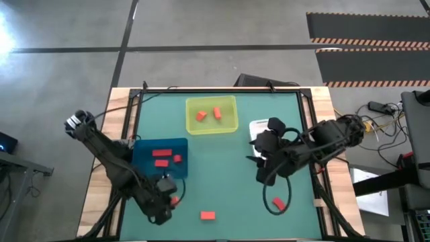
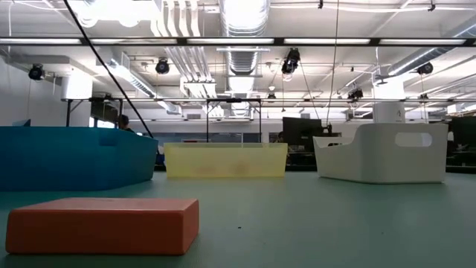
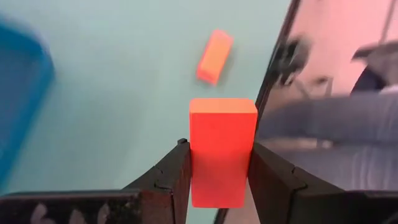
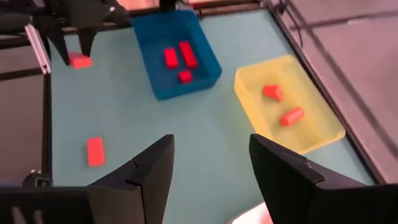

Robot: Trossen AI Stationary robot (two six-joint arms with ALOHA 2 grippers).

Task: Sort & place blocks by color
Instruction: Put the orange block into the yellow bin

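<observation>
My left gripper [image 1: 168, 199] is at the table's near left, just in front of the blue tray [image 1: 160, 158], shut on a red block [image 3: 222, 152]. The blue tray holds three red blocks [image 4: 179, 59]. Two orange blocks [image 1: 209, 114] lie in the yellow-green tray [image 1: 211, 115] at the far middle. Two more red blocks lie flat on the mat, one [image 1: 207, 216] near the front edge and another [image 1: 278, 203] at the near right. My right gripper [image 4: 211, 168] hangs open and empty high above the right half of the table. My left gripper pinches the red block between its two fingers, on two opposite sides [image 3: 194, 168] at the end nearer the wrist. The block's other end [image 3: 222, 106] sticks out past the fingertips [image 3: 180, 163]. The fingers slant down from the table's left, and the block is lifted above the mat.
A white tray [image 2: 379, 152] stands at the far right, partly under my right arm in the high view. The green mat [image 1: 222, 175] has a raised dark frame [image 1: 134, 114] along its edges. Open mat lies between the trays and the front edge.
</observation>
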